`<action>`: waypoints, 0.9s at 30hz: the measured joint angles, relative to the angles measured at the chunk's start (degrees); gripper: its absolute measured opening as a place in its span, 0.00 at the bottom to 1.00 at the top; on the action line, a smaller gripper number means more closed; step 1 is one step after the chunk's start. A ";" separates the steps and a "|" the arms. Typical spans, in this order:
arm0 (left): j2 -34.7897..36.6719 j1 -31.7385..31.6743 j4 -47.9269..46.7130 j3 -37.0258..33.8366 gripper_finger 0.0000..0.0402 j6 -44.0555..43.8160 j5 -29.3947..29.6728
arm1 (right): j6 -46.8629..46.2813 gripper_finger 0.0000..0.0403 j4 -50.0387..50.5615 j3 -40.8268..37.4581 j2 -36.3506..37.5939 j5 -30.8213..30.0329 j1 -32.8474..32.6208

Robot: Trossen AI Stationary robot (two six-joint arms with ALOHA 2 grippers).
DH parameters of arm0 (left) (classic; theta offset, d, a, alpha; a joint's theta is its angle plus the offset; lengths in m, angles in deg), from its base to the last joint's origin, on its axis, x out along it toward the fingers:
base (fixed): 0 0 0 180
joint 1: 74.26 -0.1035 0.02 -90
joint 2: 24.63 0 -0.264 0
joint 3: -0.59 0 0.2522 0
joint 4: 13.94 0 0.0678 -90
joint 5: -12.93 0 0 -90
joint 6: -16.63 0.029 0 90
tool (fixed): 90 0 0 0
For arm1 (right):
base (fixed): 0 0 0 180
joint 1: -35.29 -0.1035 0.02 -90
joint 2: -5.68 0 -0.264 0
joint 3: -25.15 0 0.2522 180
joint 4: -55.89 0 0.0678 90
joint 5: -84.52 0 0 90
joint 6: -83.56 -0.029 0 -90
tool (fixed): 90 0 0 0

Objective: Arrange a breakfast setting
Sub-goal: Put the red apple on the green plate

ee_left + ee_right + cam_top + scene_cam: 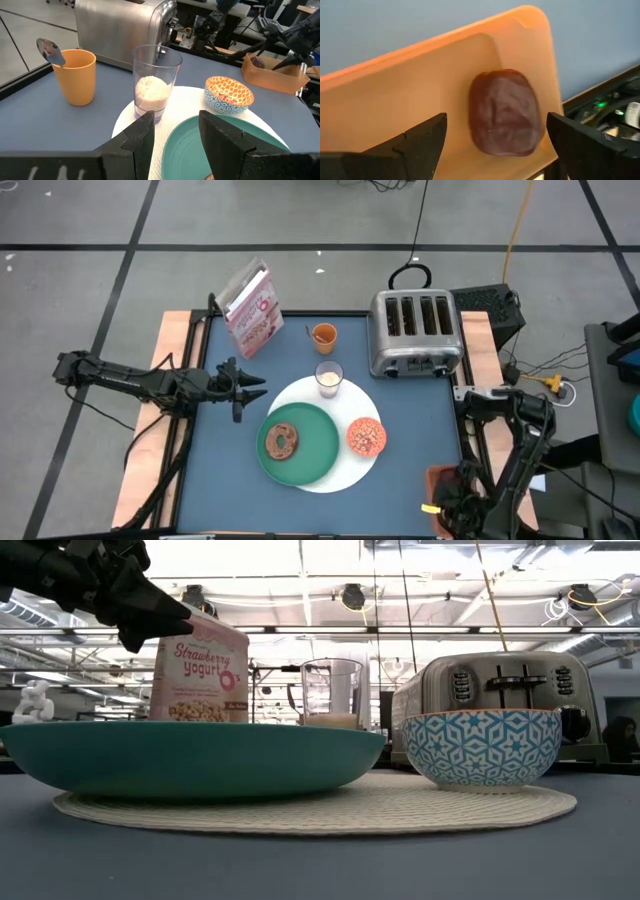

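Right fingers [495, 145] spread wide, dark-red fruit [505, 112] between them

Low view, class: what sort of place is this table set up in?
Probably a lab or workshop, not a kitchen: exposed ceiling pipes, hanging cables and cluttered workbenches lie behind the toaster.

Bare bench [215, 480] runs along the left edge and across the near left corner, giving open passage. The far edge is blocked by the pink cereal box [251, 310] at the left corner and the toaster [415, 332] at the right. The orange cup [323, 335] and clear glass [329, 378] stand between them, leaving narrow gaps.
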 joint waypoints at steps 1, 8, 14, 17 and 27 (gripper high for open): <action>-0.02 -0.01 -0.02 0.00 0.40 0.00 0.00 | 0.01 0.83 -0.42 0.00 0.00 0.00 -0.20; -0.02 0.01 -0.02 0.00 0.40 0.33 0.00 | -2.48 0.83 -0.63 -1.78 0.04 -0.02 -0.99; -0.02 -0.01 -0.02 0.00 0.40 0.31 0.00 | -1.30 0.83 -6.41 -5.37 0.04 0.12 -1.06; 0.00 0.00 -0.02 0.00 0.40 0.30 0.00 | -1.60 0.83 -6.57 -5.96 0.04 0.11 -1.04; -0.01 -0.01 -0.01 0.00 0.40 0.22 0.00 | -1.34 0.83 -8.43 -5.99 0.04 0.13 -1.04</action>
